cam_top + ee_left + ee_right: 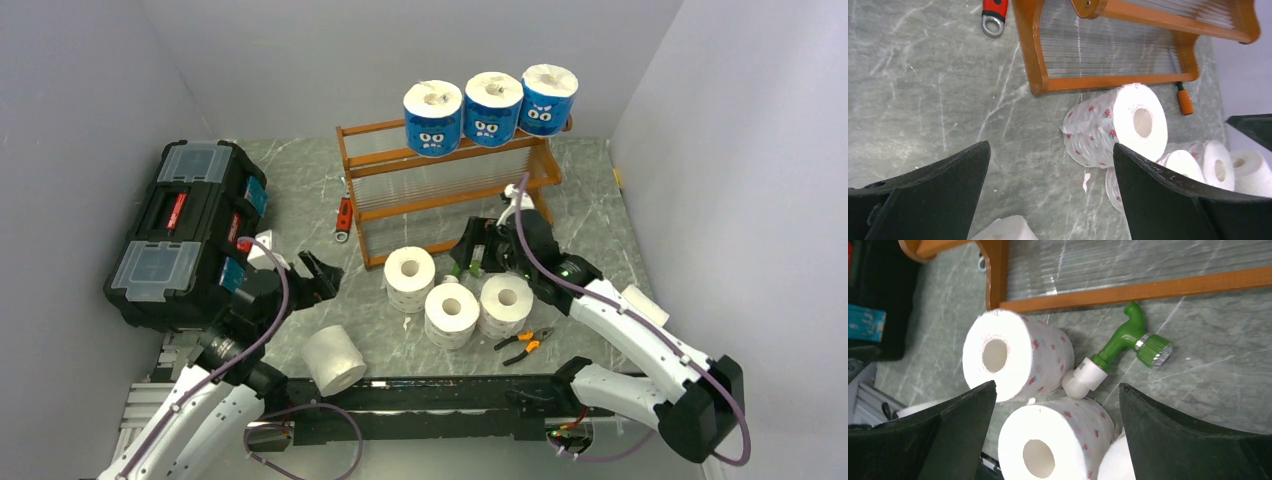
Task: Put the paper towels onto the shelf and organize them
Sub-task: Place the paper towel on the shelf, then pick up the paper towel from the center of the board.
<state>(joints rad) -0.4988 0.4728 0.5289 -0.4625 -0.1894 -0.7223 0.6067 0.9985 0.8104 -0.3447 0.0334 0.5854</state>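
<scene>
Three blue-wrapped paper towels (493, 108) stand in a row on the top tier of the orange-brown shelf (450, 195). Three white rolls (452, 313) stand on end in front of the shelf, and another white roll (334, 360) lies on its side near the left arm. My left gripper (322, 280) is open and empty, left of the white rolls; its view shows the shelf corner (1034, 50) and a flowered white roll (1118, 125). My right gripper (478, 250) is open and empty above the white rolls (1058, 445), beside the shelf's front rail (1128, 290).
A black toolbox (185, 235) with clear lids sits at the left. A red-handled tool (343, 218) lies by the shelf's left end. A green-and-white tool (1120, 347) lies between the rolls and the shelf. Orange pliers (525, 343) lie at the front right. Grey walls enclose the table.
</scene>
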